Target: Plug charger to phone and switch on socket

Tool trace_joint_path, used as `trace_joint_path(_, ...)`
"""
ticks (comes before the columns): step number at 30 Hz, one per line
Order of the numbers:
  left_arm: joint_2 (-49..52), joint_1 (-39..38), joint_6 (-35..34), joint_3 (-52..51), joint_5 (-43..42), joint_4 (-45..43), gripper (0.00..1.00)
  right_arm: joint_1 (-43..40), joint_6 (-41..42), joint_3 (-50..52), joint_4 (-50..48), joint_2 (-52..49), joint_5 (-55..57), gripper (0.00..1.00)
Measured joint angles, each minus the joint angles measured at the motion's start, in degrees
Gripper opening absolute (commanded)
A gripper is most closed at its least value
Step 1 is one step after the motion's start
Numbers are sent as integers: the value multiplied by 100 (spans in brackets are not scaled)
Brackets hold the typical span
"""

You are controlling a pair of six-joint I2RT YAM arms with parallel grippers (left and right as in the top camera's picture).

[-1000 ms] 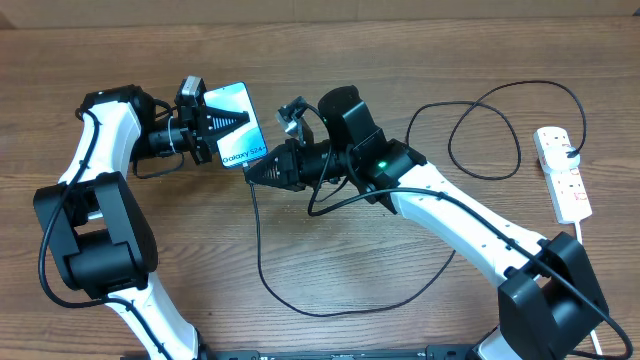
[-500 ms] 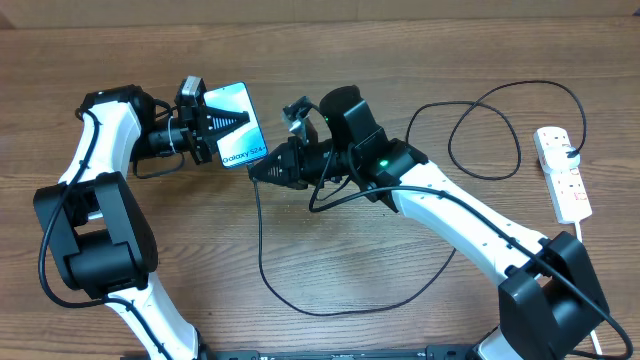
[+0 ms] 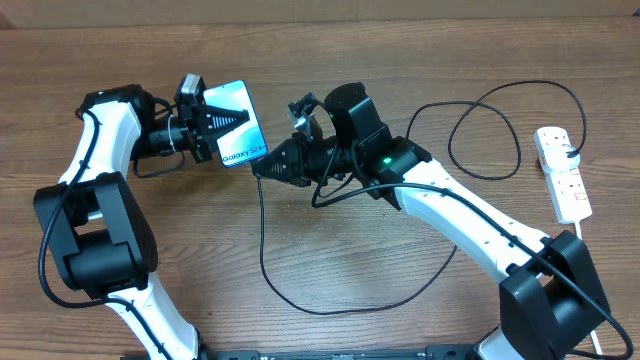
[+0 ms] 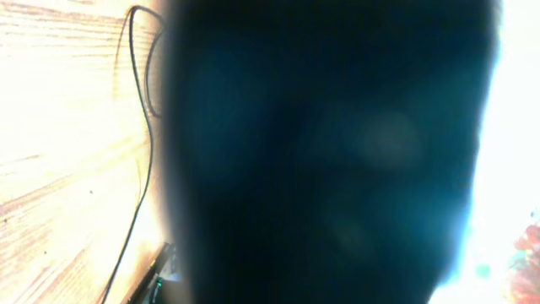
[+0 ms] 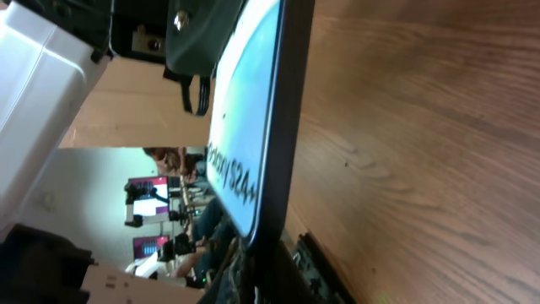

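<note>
While the phone (image 3: 245,152) (light blue screen, lettered Galaxy S24+) sits tilted left of the table's middle, the left gripper (image 3: 232,120) is clenched on its upper half. Just beside its lower edge, the right gripper (image 3: 260,170) is clamped on the tip of the charger (image 3: 262,250), whose black cable loops across the wooden table (image 3: 400,60) toward the white socket (image 3: 563,175) at far right.
</note>
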State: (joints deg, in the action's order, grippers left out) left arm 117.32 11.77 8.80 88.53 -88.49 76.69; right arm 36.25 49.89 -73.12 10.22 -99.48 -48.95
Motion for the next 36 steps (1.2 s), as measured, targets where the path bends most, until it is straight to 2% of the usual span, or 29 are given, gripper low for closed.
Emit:
trace_joint_path(10,0,0,-122,0,-2,-92,4,0,2,0,4,0,-350,4)
trace_joint_path(36,0,0,-138,0,-2,-105,4,0,94,0,-15,0,-168,4)
